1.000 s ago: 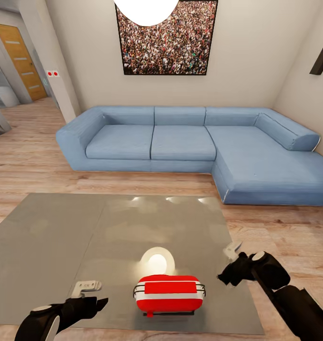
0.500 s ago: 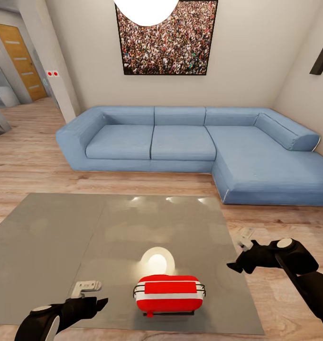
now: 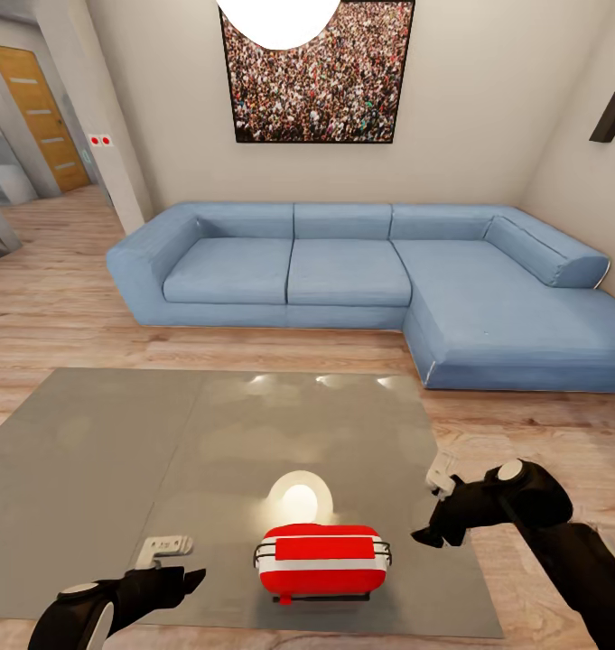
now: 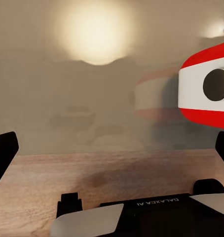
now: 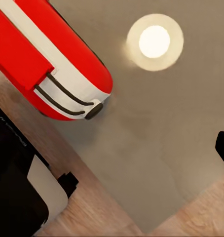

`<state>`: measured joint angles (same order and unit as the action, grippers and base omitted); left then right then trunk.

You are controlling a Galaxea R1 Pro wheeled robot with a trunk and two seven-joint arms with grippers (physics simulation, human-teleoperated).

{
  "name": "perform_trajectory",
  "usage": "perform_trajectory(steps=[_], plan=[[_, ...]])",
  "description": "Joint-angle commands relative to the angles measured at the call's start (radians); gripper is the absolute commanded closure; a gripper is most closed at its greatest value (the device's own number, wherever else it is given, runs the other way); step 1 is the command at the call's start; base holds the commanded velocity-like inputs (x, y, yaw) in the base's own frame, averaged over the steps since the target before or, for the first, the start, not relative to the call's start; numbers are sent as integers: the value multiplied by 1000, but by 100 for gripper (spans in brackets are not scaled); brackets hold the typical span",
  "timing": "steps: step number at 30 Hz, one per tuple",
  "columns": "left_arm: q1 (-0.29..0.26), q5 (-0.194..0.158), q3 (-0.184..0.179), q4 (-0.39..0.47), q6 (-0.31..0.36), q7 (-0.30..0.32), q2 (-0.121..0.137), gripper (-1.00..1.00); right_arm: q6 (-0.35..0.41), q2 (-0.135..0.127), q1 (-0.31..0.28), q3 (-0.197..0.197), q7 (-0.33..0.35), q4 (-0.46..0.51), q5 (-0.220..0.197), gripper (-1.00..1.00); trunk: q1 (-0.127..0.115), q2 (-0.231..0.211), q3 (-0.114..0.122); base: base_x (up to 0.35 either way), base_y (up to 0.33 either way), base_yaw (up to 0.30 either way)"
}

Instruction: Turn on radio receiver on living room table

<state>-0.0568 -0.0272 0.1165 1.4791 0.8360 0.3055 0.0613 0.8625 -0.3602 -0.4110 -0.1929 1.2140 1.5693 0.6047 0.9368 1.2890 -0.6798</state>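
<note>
The right gripper [image 3: 436,506] hangs over the table's right edge, at about 3 o'clock from the radio receiver [image 3: 321,560] and near it without touching; its fingers stand apart and hold nothing. In the right wrist view the radio receiver [image 5: 48,59] lies below on the glossy grey table [image 5: 161,128], its thin wire handle and white band showing.

The left gripper [image 3: 172,560] sits at roughly 9 o'clock from the radio, by the table's near edge — jaws spread, nothing between them. In the left wrist view the radio's red-and-white end [image 4: 205,86] with a dark round spot shows off to one side, well clear of the fingers.

The radio rests upright near the front edge of the coffee table [image 3: 117,451], with a bright lamp reflection [image 3: 299,496] just beyond it at 12 o'clock. Farther out at 12 o'clock are the blue L-shaped sofa [image 3: 343,271] and the crowd photo [image 3: 316,81] on the beige wall; a wooden door [image 3: 41,117] stands at about 10 o'clock.
</note>
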Motion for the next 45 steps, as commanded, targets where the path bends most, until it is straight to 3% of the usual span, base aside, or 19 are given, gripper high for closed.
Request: perform_trajectory(steps=[1,6,16,19,24,27,39,45], plan=[[0,0,0,0,0,0,0,-100,0,14,0,-13,0,0,25,-100,0,0,0,0,0,0],[0,0,0,0,0,0,0,-100,1,37,0,-36,0,0,60,-100,0,0,0,0,0,0],[0,0,0,0,0,0,0,-100,1,42,0,-66,1,0,66,-100,0,0,0,0,0,0],[0,0,0,0,0,0,0,-100,3,61,0,-95,0,0,67,-100,0,0,0,0,0,0],[-1,1,2,-3,0,-1,7,-100,0,73,-24,-90,3,-28,64,-100,0,0,0,0,0,0],[-1,1,2,-4,0,-1,9,-100,6,61,-20,-88,9,-21,58,-100,0,0,0,0,0,0],[-1,1,2,-5,1,0,15,-100,12,99,-22,-87,3,-16,54,-100,0,0,0,0,0,0],[-1,1,2,-5,1,0,15,-100,17,133,-23,-93,-4,-26,83,-100,0,0,0,0,0,0]])
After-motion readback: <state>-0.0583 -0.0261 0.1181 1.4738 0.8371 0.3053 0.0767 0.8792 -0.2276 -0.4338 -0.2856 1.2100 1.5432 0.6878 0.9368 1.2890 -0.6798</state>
